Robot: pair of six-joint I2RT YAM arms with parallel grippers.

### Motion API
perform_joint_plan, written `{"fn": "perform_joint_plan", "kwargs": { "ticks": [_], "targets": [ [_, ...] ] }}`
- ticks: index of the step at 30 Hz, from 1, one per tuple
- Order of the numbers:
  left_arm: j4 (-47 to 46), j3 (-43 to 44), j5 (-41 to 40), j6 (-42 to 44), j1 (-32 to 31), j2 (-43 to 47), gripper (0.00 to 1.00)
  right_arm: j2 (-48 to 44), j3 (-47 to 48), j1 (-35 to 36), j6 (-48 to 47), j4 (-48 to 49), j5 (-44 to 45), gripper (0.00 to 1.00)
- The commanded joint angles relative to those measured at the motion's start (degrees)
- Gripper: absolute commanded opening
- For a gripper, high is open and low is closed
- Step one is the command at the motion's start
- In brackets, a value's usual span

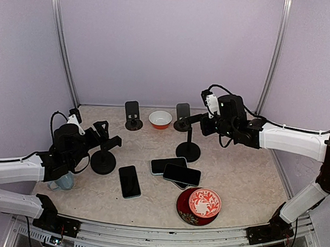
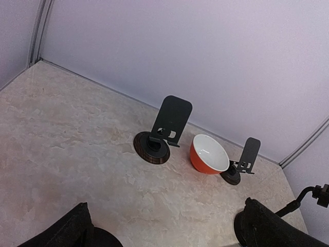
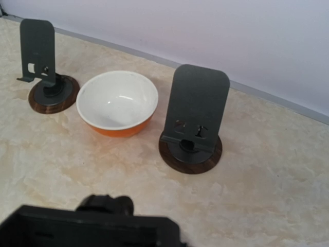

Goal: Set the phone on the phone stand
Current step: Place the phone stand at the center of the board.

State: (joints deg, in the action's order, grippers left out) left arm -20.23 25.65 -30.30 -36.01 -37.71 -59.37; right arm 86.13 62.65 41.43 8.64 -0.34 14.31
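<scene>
Four dark phones lie flat mid-table: one [image 1: 129,181] on the left, and three overlapping [image 1: 168,166] [image 1: 182,174]. A tall pole phone stand [image 1: 188,151] rises behind them, and my right gripper [image 1: 191,121] is shut on its top piece, the black block [image 3: 97,226] low in the right wrist view. Another black round-based stand [image 1: 103,163] sits at the left. My left gripper [image 1: 108,136] hangs just above it, open and holding nothing, its fingertips [image 2: 267,226] wide apart. Two small plate stands [image 1: 133,115] [image 1: 182,112] are by the back wall.
An orange bowl [image 1: 160,119] sits between the two small stands [image 2: 169,126] [image 2: 244,159]. A red patterned bowl [image 1: 205,203] rests on a dark red plate [image 1: 183,209] at the front right. A pale cup [image 1: 64,182] stands by the left arm. Walls close in the back and sides.
</scene>
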Motion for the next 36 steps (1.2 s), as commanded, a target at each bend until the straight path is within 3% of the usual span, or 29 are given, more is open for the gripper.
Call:
{"fn": "perform_joint_plan", "kwargs": {
  "ticks": [1, 36],
  "targets": [
    [15.15, -2.89, -1.40, 3.89, 0.00, -3.70, 0.99, -1.44, -1.47, -0.21, 0.81, 2.68, -1.50, 0.00],
    [15.39, -1.66, -1.30, 4.10, 0.01, -6.52, 0.99, 1.20, -1.13, -0.21, -0.13, 3.77, -1.37, 0.00]
  ]
}}
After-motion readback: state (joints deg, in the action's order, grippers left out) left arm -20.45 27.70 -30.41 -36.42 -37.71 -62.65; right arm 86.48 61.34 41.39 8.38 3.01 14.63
